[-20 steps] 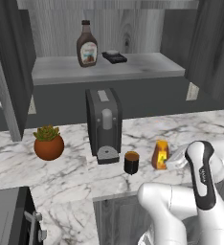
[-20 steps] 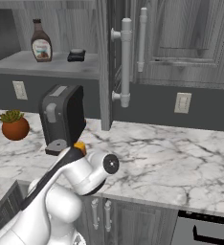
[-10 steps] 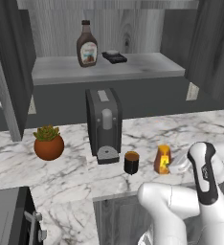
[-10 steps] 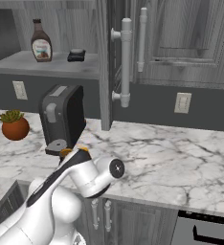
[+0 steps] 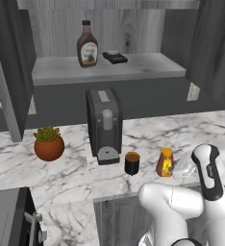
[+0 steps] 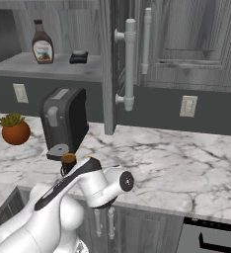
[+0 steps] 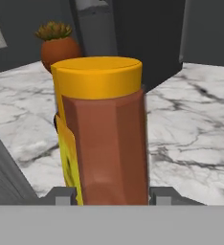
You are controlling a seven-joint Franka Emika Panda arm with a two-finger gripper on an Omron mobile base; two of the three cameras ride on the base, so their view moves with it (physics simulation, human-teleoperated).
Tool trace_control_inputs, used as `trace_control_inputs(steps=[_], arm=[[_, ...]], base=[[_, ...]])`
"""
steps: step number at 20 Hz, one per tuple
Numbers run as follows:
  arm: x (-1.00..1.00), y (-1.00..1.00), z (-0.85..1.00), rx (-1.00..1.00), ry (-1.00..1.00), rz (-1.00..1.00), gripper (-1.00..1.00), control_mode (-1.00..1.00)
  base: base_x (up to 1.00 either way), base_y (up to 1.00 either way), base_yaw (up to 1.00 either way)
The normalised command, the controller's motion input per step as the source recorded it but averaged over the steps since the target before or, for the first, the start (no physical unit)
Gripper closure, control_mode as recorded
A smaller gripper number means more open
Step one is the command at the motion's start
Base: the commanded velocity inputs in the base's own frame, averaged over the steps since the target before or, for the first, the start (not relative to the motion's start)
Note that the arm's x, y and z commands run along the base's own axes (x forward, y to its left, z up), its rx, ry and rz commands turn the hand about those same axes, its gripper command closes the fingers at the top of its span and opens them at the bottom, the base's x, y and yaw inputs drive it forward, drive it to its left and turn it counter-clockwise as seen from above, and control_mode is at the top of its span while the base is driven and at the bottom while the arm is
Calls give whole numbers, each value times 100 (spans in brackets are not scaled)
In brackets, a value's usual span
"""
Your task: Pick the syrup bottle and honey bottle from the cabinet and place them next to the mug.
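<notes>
Honey bottle [image 5: 165, 162] has come down towards the marble table [image 5: 191, 127] over the last second: still hanging a little above the surface, it is now held upright just right of the mug [image 5: 132, 163], apart from it, near the front edge. The pincer [image 7: 112, 194] stays on it; in the hand view its two tips [image 7: 60, 195] flank the bottle's base with the jaws closed against its sides, so release has not yet happened. As a judgement, the first half of the task is nearly done and still needs a lowering onto the table before an opening and a clean retreat. The bottle's long axis stands vertical, orange cap up, yellow label turned towards the left. Syrup bottle [image 5: 87, 45] stands upright on the cabinet [image 5: 105, 69] shelf, far and high on the left, cap up, label facing the room, untouched.
</notes>
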Motion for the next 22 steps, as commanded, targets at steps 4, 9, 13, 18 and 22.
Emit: trace_control_inputs(steps=[4,9,13,18,22], arm=[[7,2,-4,0,-12,4,100,-100],[21,3,0,0,-5,4,100,-100],[27,1,0,0,0,5,100,-100],[34,6,0,0,0,3,100,-100],[35,2,0,0,0,3,100,-100]], base=[[0,0,0],[0,0,0],[0,0,0],[0,0,0],[0,0,0]])
